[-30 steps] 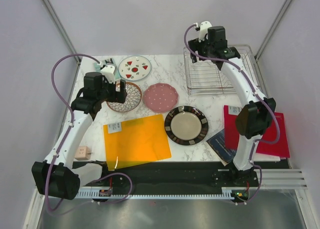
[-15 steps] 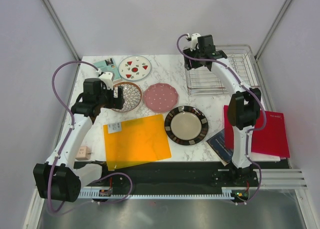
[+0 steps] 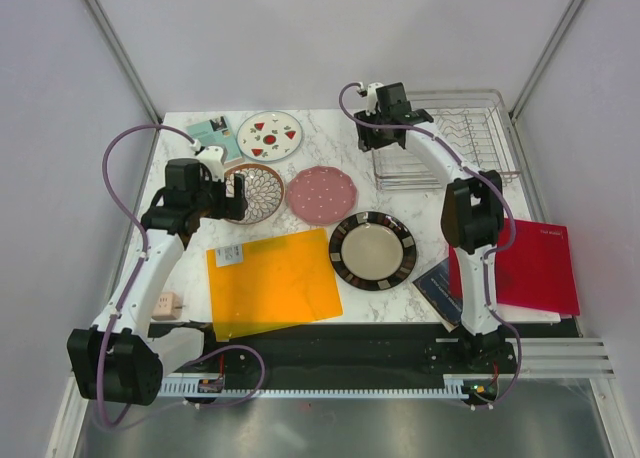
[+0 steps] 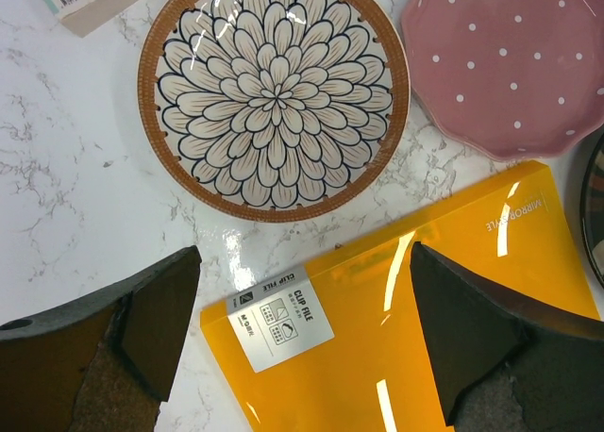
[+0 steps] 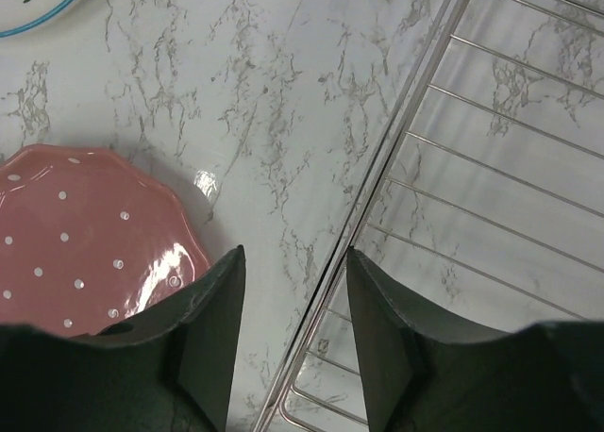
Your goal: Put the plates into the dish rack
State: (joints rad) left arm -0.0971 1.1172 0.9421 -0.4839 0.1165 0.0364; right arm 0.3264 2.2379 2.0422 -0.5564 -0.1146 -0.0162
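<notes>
While the left gripper (image 4: pixel 302 262) hovers wide open near the table's left edge, the lattice plate (image 4: pixel 274 97) lies just ahead of it; the right gripper (image 5: pixel 294 262) (narrowly parted, empty) hangs beside the dish rack (image 3: pixel 470 138), far right corner.

Overhead view: bright, even, diffuse light from above, sharp throughout; the arms cast only faint, soft-edged shadows on the marble table (image 3: pixel 330 148). Left wrist view: white streaks of glare cross the glossy orange sheet (image 4: pixel 453 290), a small bright patch lies on the table beside it, and the patterned plate (image 4: pixel 274 97) shows highlights on its glaze. The fingers (image 4: pixel 156 319) of the left gripper (image 4: pixel 304 262), close to the lens, are dark and slightly soft. Right wrist view: a glare spot marks the pink plate (image 5: pixel 85 234) near its rim and another the table just beside it; the fingers (image 5: pixel 212 338) of the right gripper (image 5: pixel 294 255) are underlit.
</notes>
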